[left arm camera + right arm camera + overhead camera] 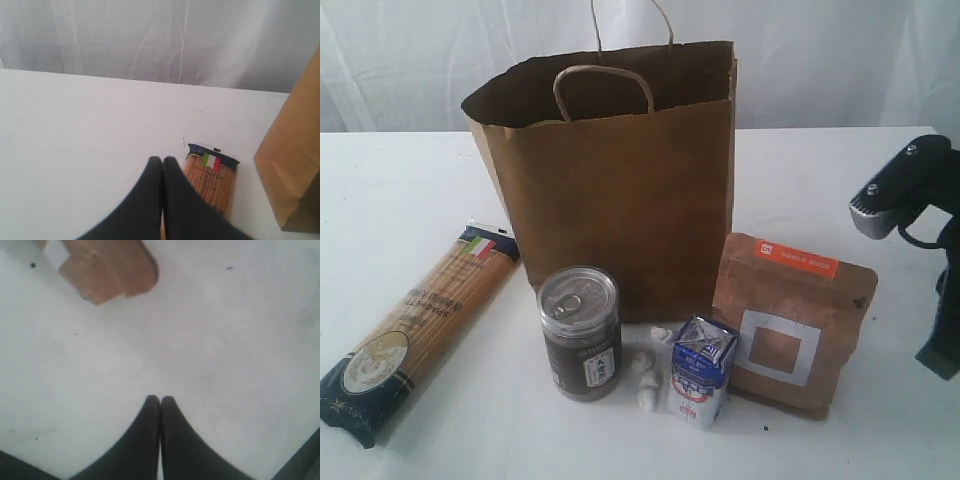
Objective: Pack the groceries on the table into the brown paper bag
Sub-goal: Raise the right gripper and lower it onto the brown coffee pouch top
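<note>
Nearest the lens, exterior view: blue-white mini carton [700, 372], upright on the white worktop [410, 190]. Just to its left, a few small white crumpled bits [648, 378], then the dark can [580, 333], upright, pull-tab lid on top. Brown pouch with orange label [790, 325] stands just right of the carton, a grey square frame on its face. Long spaghetti packet [415, 330] lies flat on the left, set diagonally, its flag-marked end towards the brown paper bag [610, 190]. Bag upright behind the can and carton, mouth open, both loop handles up. Right arm [910, 190] shows at the right edge, well apart from the pouch. Neither tool can be made out in this view.

Left wrist view: left tool [161, 161] has its two dark fingers pressed tip to tip, nothing between them. Spaghetti packet [212, 180] lies on the worktop [75, 140] just beyond the fingers, flag end away from the camera. One side of the paper bag [295, 165] stands near it. White curtain [150, 35] behind the worktop's far edge.

Right wrist view: right tool [160, 400] likewise fully closed, fingers touching, grasping nothing. Bare speckled worktop [225, 340] below. Blurred brown shape [110, 270] at the frame edge, well apart from the fingers; too soft to name.
</note>
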{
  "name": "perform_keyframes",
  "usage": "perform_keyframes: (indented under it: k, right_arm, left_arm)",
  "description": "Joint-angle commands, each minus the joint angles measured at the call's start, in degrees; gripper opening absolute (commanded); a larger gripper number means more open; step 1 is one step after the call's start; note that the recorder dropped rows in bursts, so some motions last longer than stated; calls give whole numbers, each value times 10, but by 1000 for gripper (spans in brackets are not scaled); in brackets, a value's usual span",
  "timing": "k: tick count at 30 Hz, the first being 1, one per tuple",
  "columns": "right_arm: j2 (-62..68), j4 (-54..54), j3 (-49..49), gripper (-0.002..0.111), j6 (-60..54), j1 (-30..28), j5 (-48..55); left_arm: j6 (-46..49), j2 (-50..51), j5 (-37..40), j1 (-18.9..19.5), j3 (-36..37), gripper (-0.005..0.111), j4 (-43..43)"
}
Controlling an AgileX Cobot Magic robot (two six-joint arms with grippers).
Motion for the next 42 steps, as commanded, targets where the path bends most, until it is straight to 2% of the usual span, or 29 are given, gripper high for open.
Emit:
perform_keyframes:
  k: [1,3,5,6,8,9,11,13,16,19,29,33,42]
  right_arm:
    - [-1,46,-14,0,-38,1,26]
    - [1,75,-14,0,-63,1,26]
    - [1,103,-14,7,-135,1,26]
    - [1,102,-14,14,-159,1,26]
    - [1,98,-14,37,-170,1,10]
    - [1,98,-14,45,-170,1,-2]
    - [1,98,-14,67,-170,1,-40]
    - [1,98,-14,73,-170,1,-56]
    - [1,95,-14,73,-170,1,-73]
    - [1,101,-14,73,-170,1,-111]
    - [56,225,-14,73,-350,1,-166]
    - [99,226,-14,73,-353,1,-201]
    - [172,229,-14,72,-353,1,-198]
  left_arm:
    - [-9,-31,-5,-10,4,0,-26]
    - [5,-66,24,-16,4,0,-20]
    - [12,-90,65,-24,4,0,-8]
    - [12,-99,80,-24,4,0,0]
    - [12,-103,78,-24,4,0,15]
    - [12,-103,71,-22,8,0,17]
    - [29,-97,49,-21,43,0,20]
    - [32,-95,51,-21,66,0,24]
    - [43,-95,45,-21,109,0,41]
    - [43,-95,6,-21,126,0,44]
    - [43,-95,6,-21,124,0,44]
    - [42,-95,8,-21,124,0,44]
    - [41,-95,8,-21,124,0,44]
